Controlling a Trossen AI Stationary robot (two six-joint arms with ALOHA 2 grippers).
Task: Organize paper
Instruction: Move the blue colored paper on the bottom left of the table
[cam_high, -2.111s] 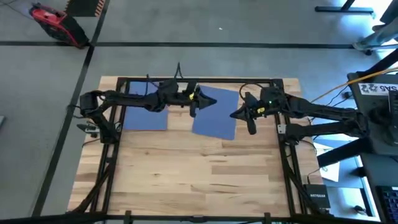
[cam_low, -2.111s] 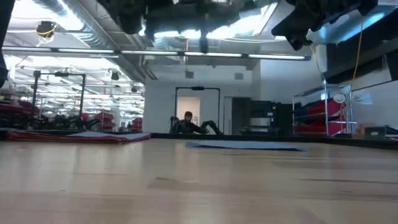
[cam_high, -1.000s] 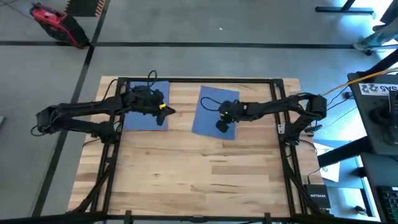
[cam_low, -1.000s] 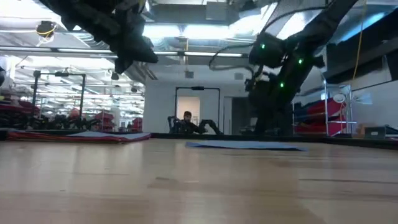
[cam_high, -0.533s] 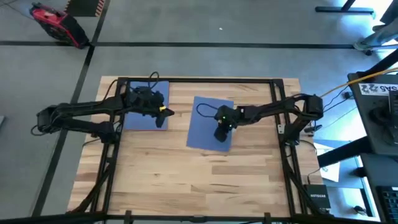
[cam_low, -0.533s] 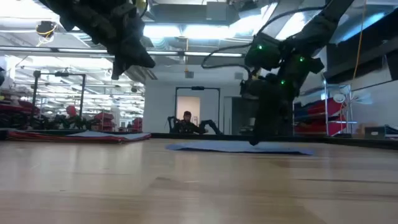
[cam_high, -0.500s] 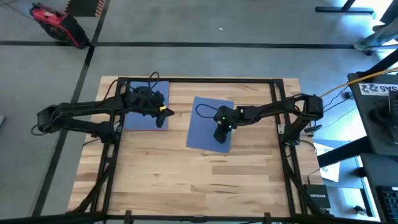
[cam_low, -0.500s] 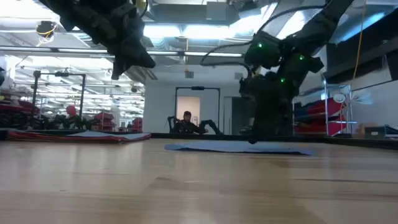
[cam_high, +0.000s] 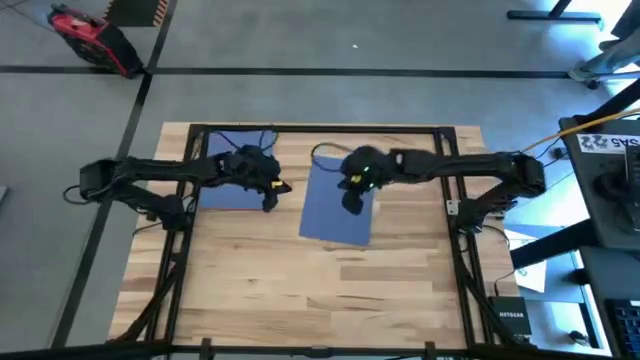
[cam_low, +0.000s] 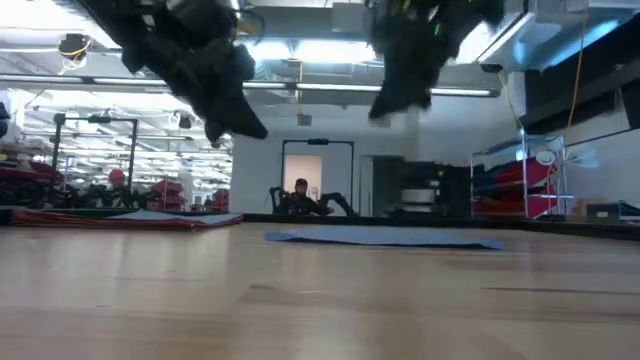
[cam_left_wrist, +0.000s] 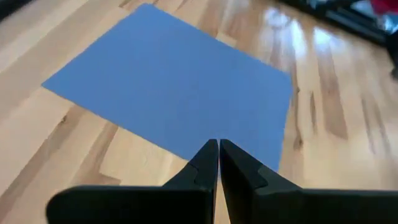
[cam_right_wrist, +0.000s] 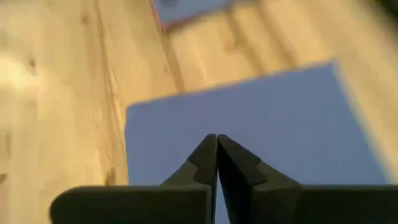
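Flat blue rectangular paper sheet (cam_high: 338, 205) mid-table | second blue sheet (cam_high: 226, 188) at left | right gripper (cam_high: 351, 203) above it, fingers closed, empty | left gripper (cam_high: 272, 194) closed, empty.

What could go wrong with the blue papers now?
The middle blue sheet lies crooked and apart from the left blue sheet, so a stack may come out uneven. Both the right gripper and left gripper are shut and raised; flat paper is hard to pinch and could slide or crumple.
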